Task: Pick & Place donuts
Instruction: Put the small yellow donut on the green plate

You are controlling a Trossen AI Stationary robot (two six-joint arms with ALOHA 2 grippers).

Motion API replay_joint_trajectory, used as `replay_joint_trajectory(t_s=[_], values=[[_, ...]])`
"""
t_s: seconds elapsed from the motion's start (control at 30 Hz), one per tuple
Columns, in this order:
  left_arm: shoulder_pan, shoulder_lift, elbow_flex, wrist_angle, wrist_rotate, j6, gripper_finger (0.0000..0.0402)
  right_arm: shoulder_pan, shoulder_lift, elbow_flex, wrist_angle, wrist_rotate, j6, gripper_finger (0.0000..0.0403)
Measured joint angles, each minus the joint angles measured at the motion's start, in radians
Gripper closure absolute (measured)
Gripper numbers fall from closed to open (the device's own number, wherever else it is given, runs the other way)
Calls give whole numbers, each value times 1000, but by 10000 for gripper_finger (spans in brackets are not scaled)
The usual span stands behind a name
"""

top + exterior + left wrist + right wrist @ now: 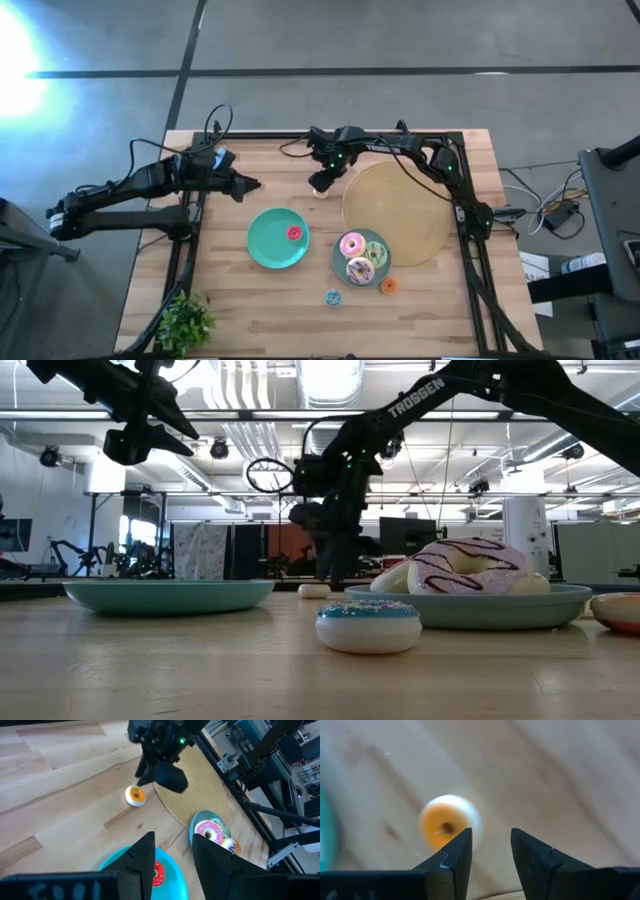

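orange donut (449,822) on the table, right tool (490,851) open just above

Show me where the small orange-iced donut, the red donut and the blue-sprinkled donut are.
Small orange-iced donut (135,795), left wrist view, its icing.
Red donut (294,233), high view, its ring.
Blue-sprinkled donut (368,624), low view, its side.

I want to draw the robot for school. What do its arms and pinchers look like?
Both arms are thin, black and jointed. The right arm has white TROSSEN lettering, and little green lights glow near its wrist. Loose black cables loop along both arms. The left gripper and the right gripper each have two flat, dark, blocky fingers with notched inner edges.
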State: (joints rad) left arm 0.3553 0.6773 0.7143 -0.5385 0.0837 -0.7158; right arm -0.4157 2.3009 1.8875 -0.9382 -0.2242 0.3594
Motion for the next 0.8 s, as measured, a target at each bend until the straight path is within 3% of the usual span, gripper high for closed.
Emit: replay_joint_trajectory(t_s=[0.33, 0.53, 0.67, 0.8], values=[[0, 23, 0, -1, 12, 5, 297, 83, -76, 33, 0, -25, -48, 275], [0, 146, -10, 40, 15, 10, 297, 129, -234, 12, -5, 161, -49, 275], [0, 301, -21, 241, 82, 10, 297, 146, -364, -31, -26, 293, -15, 275], [3, 491, 2, 421, 114, 10, 297, 146, -511, -121, -29, 351, 66, 275]])
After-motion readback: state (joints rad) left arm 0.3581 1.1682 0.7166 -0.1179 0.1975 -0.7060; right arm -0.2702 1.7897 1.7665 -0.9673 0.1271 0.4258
